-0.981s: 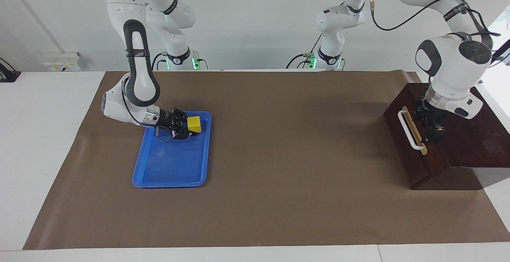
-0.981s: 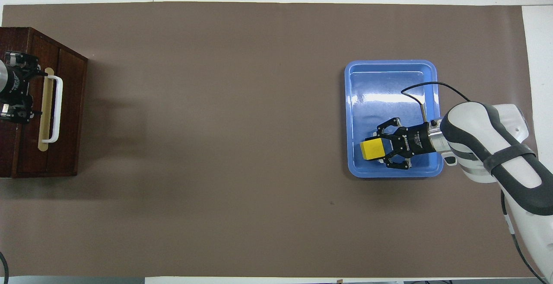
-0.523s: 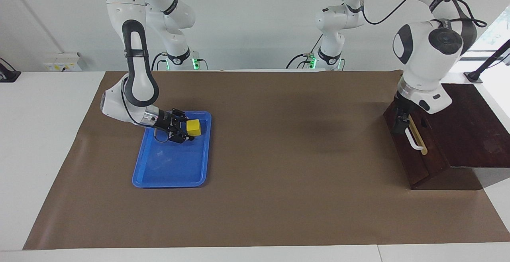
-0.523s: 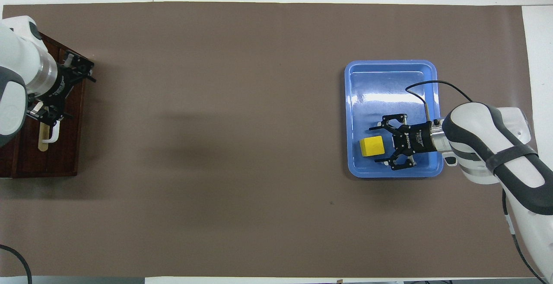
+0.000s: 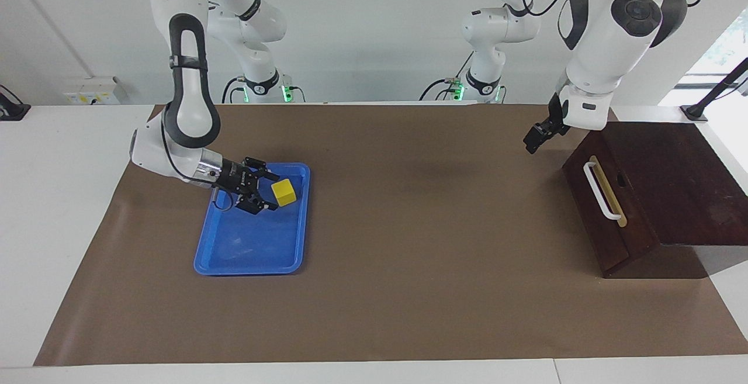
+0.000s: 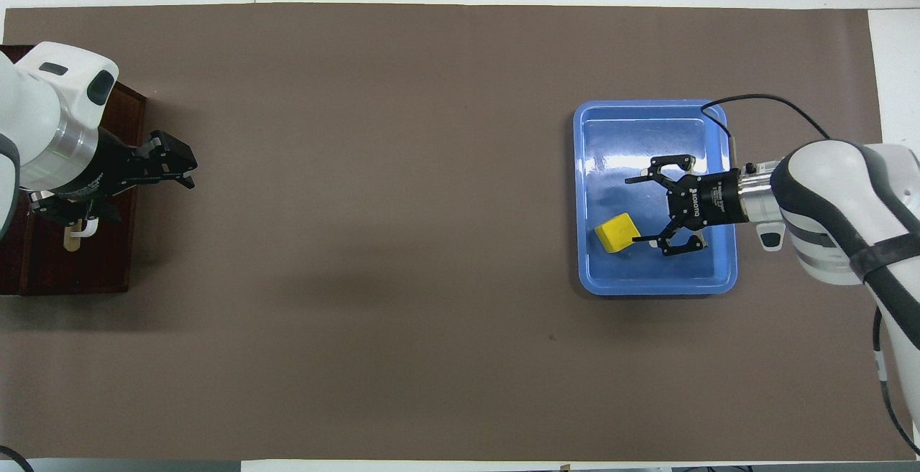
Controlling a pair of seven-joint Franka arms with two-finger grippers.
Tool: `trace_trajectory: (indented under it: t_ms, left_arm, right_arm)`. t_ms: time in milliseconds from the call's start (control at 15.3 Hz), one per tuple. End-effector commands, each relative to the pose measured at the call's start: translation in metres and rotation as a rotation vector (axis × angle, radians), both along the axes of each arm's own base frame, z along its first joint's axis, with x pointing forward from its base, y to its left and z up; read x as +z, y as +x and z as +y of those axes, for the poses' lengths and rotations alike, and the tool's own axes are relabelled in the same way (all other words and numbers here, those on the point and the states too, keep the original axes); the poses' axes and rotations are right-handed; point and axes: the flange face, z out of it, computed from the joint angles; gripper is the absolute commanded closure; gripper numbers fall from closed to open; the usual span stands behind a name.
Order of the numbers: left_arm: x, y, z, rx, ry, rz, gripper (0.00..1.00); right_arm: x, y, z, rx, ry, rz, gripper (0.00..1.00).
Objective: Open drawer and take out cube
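The yellow cube (image 5: pixel 284 193) lies in the blue tray (image 5: pixel 251 267), at the tray's end nearer the robots. It also shows in the overhead view (image 6: pixel 618 232). My right gripper (image 5: pixel 264 192) is low in the tray, open and empty. The cube sits just off its fingertips, and one fingertip (image 6: pixel 637 240) is at the cube's edge. The drawer (image 5: pixel 636 220) is shut in its dark wooden box, and its white handle (image 5: pixel 602 191) is free. My left gripper (image 5: pixel 534 138) is raised over the mat beside the box.
A brown mat (image 5: pixel 421 244) covers the table. The tray (image 6: pixel 650 287) is toward the right arm's end and the dark box (image 6: pixel 79 271) toward the left arm's end. My left arm partly covers the box in the overhead view.
My right gripper opened, let go of the cube and drew back a little; the cube now rests in the tray. My left gripper left the drawer handle and rose off the box.
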Motion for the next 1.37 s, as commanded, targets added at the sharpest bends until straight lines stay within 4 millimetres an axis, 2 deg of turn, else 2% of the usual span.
trace_trajectory:
  t_ms: [0,131,262,458,654,785,850,981,1177,1308]
  left_arm:
    - [0.012,-0.012,0.001,-0.054,-0.037,0.02,0.0]
    - [0.014,-0.012,0.011,-0.077,-0.042,0.025,0.0]
    - [0.016,-0.012,0.012,-0.115,-0.047,0.038,0.0]
    - [0.02,-0.013,0.017,-0.221,-0.064,0.05,0.0]
    - [0.02,-0.014,0.014,-0.252,-0.066,0.05,0.0]
    - [0.02,-0.013,0.017,-0.276,-0.072,0.047,0.0]
    - [0.02,-0.012,0.017,-0.293,-0.074,0.04,0.0]
    - [0.02,-0.012,0.017,-0.296,-0.075,0.046,0.0]
    - [0.023,-0.013,0.02,-0.297,-0.068,0.046,0.0]
    - [0.022,-0.011,0.02,-0.298,-0.07,0.034,0.0]
  right_arm:
    - [0.074,0.009,-0.007,0.083,-0.077,-0.054,0.0]
    - [0.117,0.018,-0.019,0.172,-0.132,-0.093,0.0]
    - [0.16,0.026,-0.029,0.249,-0.182,-0.153,0.0]
    - [0.21,0.024,-0.037,0.579,-0.284,-0.299,0.0]
    - [0.239,0.013,-0.043,0.867,-0.383,-0.398,0.0]
    - [0.258,0.002,-0.038,1.064,-0.468,-0.453,0.0]
    - [0.266,-0.001,-0.026,1.188,-0.511,-0.474,0.0]
    - [0.279,-0.005,-0.025,1.397,-0.58,-0.508,0.0]
    - [0.281,0.001,-0.03,1.492,-0.598,-0.591,0.0]
    - [0.28,-0.003,-0.044,1.478,-0.576,-0.568,0.0]
